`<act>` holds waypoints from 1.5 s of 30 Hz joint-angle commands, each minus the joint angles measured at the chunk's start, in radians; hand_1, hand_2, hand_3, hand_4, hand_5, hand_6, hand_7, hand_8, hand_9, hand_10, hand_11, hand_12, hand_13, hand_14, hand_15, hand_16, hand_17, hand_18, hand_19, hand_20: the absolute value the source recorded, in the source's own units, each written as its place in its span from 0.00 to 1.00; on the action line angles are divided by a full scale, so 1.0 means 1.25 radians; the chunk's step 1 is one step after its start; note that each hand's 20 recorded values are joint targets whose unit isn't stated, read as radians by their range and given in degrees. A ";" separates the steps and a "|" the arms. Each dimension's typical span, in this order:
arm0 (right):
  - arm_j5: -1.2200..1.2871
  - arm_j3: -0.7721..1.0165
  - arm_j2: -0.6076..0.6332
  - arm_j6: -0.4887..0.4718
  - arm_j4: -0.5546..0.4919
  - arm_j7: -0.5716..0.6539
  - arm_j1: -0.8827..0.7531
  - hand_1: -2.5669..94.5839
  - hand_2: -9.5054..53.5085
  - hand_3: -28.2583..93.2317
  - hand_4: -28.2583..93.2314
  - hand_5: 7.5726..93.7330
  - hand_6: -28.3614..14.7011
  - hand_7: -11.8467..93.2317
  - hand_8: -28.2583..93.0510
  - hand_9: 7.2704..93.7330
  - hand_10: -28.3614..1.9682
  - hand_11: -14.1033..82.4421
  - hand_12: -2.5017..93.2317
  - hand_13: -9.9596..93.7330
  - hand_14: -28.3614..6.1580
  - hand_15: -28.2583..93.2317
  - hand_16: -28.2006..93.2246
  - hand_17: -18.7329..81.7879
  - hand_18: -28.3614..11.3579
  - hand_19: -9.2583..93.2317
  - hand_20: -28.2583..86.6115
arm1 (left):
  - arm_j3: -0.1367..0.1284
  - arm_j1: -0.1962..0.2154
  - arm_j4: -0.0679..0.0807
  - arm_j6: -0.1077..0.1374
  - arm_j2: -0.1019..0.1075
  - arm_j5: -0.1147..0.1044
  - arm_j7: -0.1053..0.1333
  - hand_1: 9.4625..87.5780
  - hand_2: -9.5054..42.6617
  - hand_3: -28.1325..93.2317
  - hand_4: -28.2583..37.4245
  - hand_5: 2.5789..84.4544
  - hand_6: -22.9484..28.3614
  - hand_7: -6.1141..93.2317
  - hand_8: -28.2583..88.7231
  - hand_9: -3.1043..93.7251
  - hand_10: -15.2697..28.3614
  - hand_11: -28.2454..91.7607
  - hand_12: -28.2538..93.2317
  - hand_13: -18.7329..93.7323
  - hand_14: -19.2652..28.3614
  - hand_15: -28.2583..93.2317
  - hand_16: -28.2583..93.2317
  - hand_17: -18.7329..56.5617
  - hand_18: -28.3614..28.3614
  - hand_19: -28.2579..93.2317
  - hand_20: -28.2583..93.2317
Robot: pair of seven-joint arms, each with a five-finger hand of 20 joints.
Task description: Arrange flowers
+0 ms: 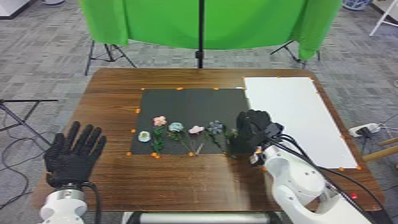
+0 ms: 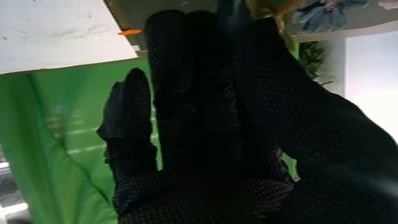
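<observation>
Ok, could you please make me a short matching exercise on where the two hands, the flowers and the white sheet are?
Things:
1. Left hand
2. Flowers
3. White sheet
4. Right hand

Places:
A. Lying flat, to the right of the dark mat
B. Between the things matched with A and D
C. At the left side of the brown table, fingers spread
D. Side by side on the near half of the dark mat

Right pairs: 1-C, 2-D, 3-A, 4-B
</observation>
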 commanded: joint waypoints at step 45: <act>1.425 0.487 -0.143 -0.024 -0.052 -0.248 -0.154 0.15 0.24 0.93 0.00 0.36 0.54 0.16 0.15 0.35 0.49 0.18 0.10 0.32 0.60 0.27 0.27 0.33 0.56 0.16 0.35 | -0.062 -0.021 0.029 -0.028 0.030 0.108 0.057 0.21 0.44 0.89 0.00 0.41 0.59 0.16 0.15 0.43 0.71 0.39 0.31 0.42 0.74 0.48 0.18 0.17 0.74 0.50 0.33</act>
